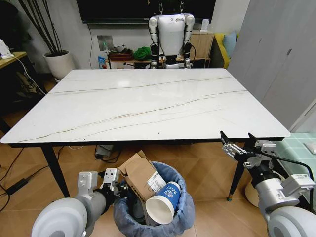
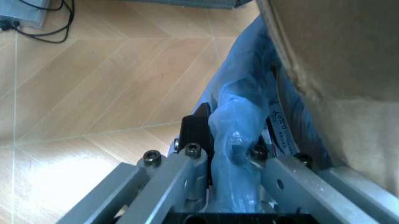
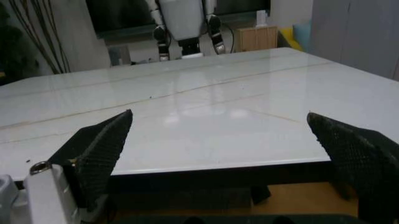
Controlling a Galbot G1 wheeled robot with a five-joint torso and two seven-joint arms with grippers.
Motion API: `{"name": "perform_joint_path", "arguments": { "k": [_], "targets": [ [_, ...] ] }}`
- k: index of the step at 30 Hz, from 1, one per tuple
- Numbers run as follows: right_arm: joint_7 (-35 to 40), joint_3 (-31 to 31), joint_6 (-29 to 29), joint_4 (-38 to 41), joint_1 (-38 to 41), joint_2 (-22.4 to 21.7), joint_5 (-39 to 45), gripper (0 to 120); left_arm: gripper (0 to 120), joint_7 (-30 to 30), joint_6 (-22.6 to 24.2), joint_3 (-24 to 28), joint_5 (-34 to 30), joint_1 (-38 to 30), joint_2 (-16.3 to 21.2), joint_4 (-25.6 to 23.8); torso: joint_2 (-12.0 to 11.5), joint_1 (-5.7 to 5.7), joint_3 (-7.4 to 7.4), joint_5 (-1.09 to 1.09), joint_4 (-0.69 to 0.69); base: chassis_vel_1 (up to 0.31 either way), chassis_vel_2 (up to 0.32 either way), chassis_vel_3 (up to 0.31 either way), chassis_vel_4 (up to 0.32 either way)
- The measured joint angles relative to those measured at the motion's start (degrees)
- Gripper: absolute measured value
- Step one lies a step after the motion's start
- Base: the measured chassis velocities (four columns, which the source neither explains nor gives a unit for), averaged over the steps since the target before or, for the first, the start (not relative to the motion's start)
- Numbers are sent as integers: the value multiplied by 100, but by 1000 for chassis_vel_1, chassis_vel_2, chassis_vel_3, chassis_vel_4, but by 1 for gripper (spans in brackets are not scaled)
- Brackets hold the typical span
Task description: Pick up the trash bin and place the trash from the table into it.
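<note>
The trash bin (image 1: 154,207) sits below the table's (image 1: 148,106) near edge, holding cardboard box (image 1: 140,175) and paper cup (image 1: 163,202). The left gripper (image 2: 232,154) seemingly pinches its bag-lined rim. The right gripper (image 1: 238,144) hovers wide open, empty.

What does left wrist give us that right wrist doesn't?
Left wrist: the left end effector shut on the trash bin at its blue-bagged rim, the cardboard box inside the bin, and wooden floor.
Right wrist: the open right end effector held just off the near edge of the table, facing its marble top.
Shared: nothing I can match between them.
</note>
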Motion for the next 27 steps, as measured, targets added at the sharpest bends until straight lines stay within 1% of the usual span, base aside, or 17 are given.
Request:
{"name": "perform_joint_path", "arguments": {
  "k": [1,6,12,14,15,27],
  "targets": [
    [0,0,0,0,0,0,0,100,3,0,0,0,0,0,0,0,0,0,0,0,0,0,0,0,0],
    [-22,-60,66,-74,-21,50,-156,100,3,31,0,-46,8,24,40,5,-200,-82,-118,0,0,0,0,0,0],
    [-28,-62,104,-129,-37,55,-211,100,3,87,0,-33,106,36,33,39,-327,-136,-191,0,0,0,0,0,0],
    [-40,-62,123,-172,-43,57,-242,100,3,124,0,-29,164,39,33,42,-404,-168,-236,0,0,0,0,0,0],
    [-40,-62,123,-172,-43,57,-242,100,3,124,0,-29,164,39,33,42,-404,-168,-236,0,0,0,0,0,0],
    [-89,-67,219,-329,-73,112,-378,100,3,138,0,-75,157,70,62,12,-710,-296,-414,0,0,0,0,0,0]
  ]
}}
